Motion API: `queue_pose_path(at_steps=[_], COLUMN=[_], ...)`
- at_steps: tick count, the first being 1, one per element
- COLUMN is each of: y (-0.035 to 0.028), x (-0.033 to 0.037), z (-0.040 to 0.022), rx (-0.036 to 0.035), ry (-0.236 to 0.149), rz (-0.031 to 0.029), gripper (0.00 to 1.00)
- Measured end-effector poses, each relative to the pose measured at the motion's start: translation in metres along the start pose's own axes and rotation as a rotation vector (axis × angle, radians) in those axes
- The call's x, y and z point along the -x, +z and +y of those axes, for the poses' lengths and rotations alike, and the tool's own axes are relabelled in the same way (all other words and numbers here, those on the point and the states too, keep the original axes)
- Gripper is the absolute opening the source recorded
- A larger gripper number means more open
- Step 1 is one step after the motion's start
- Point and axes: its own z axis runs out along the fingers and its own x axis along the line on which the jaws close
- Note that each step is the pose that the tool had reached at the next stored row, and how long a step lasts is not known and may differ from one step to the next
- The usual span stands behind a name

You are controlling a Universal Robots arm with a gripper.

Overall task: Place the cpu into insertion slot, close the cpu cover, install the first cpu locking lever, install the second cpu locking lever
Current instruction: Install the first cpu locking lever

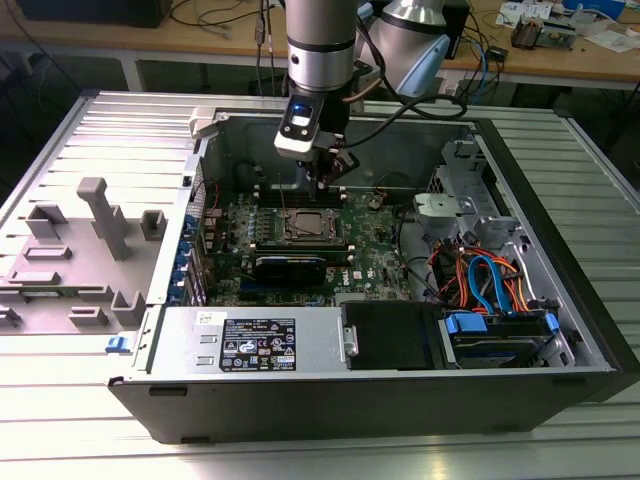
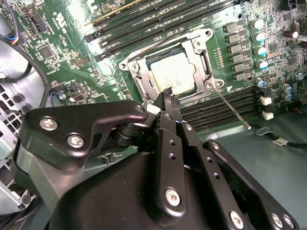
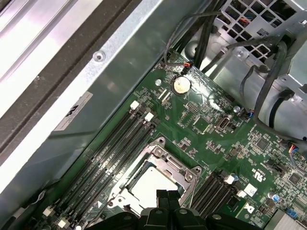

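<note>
Currently on your sheet:

- cpu (image 2: 172, 74): seated flat in the insertion slot (image 1: 303, 228), mid-motherboard, ready for clamping.
- cpu cover (image 2: 205, 53): lying down around the chip.
- locking lever (image 2: 231, 109): thin rod jutting from the socket's corner, apparently unlatched.
- gripper (image 2: 168, 94): fingers pinched together, empty, poised at the cover's edge.
- computer case (image 1: 400, 400): lid off, lying on a ribbed metal table (image 1: 600, 170).
- workbench (image 1: 200, 40): cluttered, behind the table.

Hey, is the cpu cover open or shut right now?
Shut: in the second wrist view the cpu cover lies flat, its frame around the cpu.
</note>
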Motion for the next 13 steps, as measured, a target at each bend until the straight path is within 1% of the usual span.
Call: queue_pose_path(at_steps=[1,6,7,8,9,13], y=[0.0000,0.0000,0.0000,0.0000,0.0000,0.0000], x=[0.0000,0.0000,0.0000,0.0000,0.0000,0.0000], z=[0.0000,0.0000,0.0000,0.0000,0.0000,0.0000], rx=[0.0005,0.0058,0.0089,0.0109,0.0125,0.0172], ry=[-0.008,-0.085,-0.130,-0.160,-0.183,-0.252], rz=[0.0001,0.0011,0.0016,0.0020,0.0022,0.0032], gripper=[0.11,0.11,0.11,0.11,0.11,0.11])
